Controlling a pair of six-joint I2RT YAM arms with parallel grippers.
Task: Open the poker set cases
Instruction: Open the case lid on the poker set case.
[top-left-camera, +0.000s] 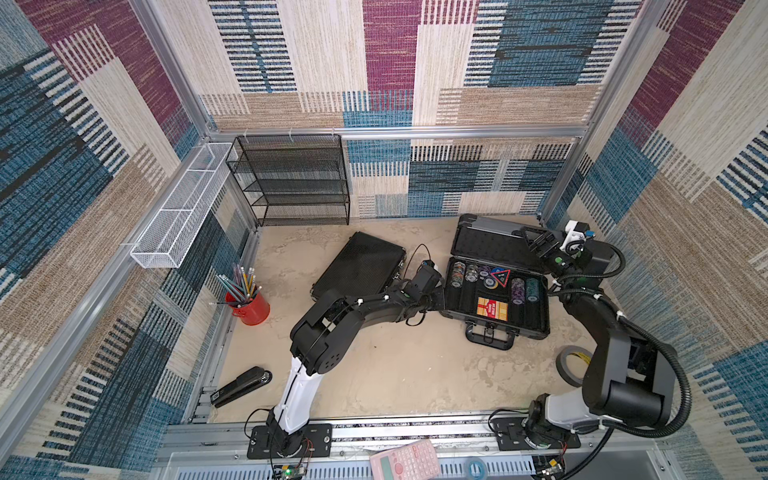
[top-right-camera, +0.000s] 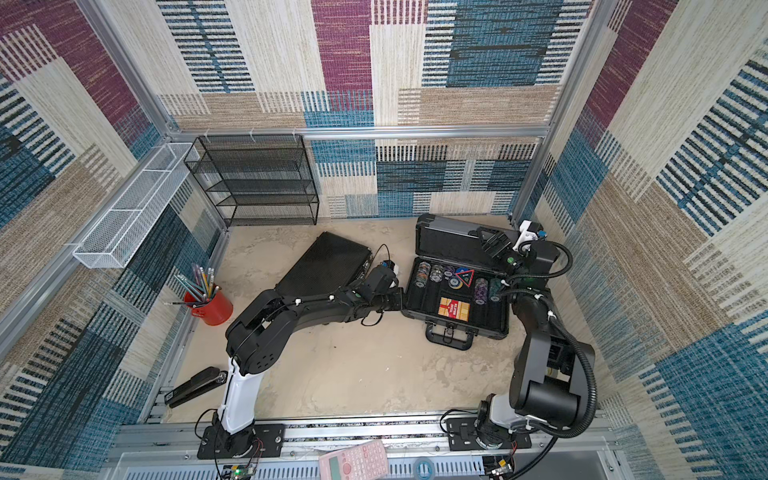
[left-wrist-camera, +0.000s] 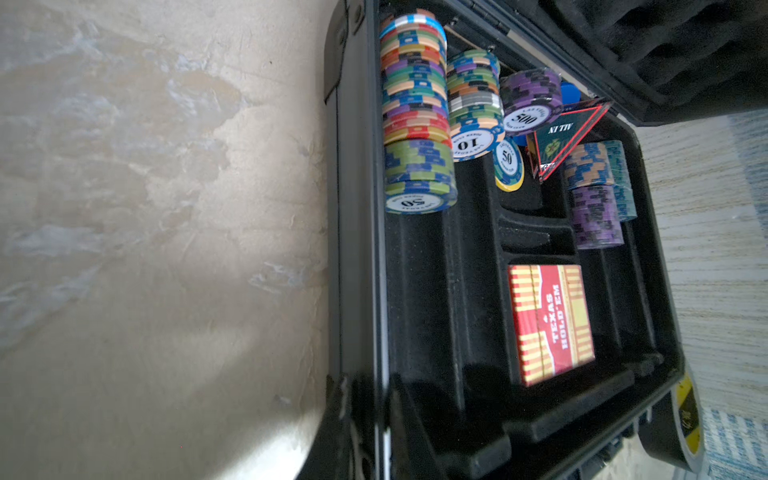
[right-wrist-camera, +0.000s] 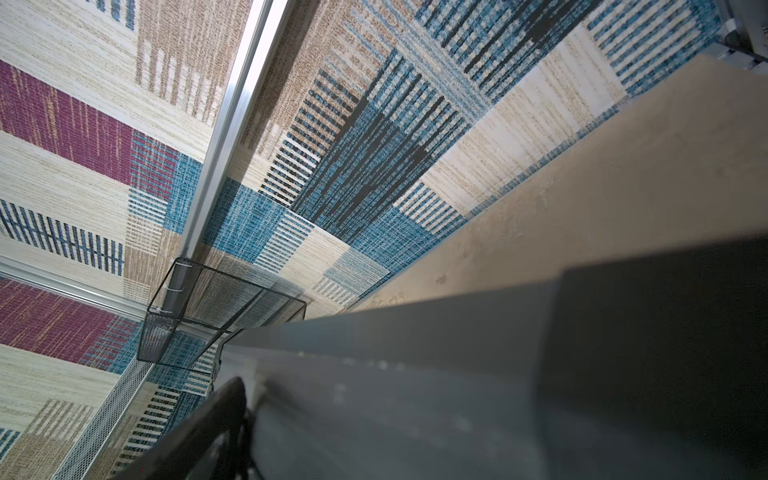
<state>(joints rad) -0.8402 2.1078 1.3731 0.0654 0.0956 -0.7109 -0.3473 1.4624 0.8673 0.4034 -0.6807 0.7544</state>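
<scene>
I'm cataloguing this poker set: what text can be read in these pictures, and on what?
"TEXAS HOLD'EM": red card box.
"ALL IN": triangular plaque.
"50": green-and-blue chip; also yellow-rimmed chip.
"10": blue-and-peach chip.
"500": purple chip.
All lie in the open case.
Rim lettering on the chips, the pink calculator keys and the tape roll label: too small or blurred.
</scene>
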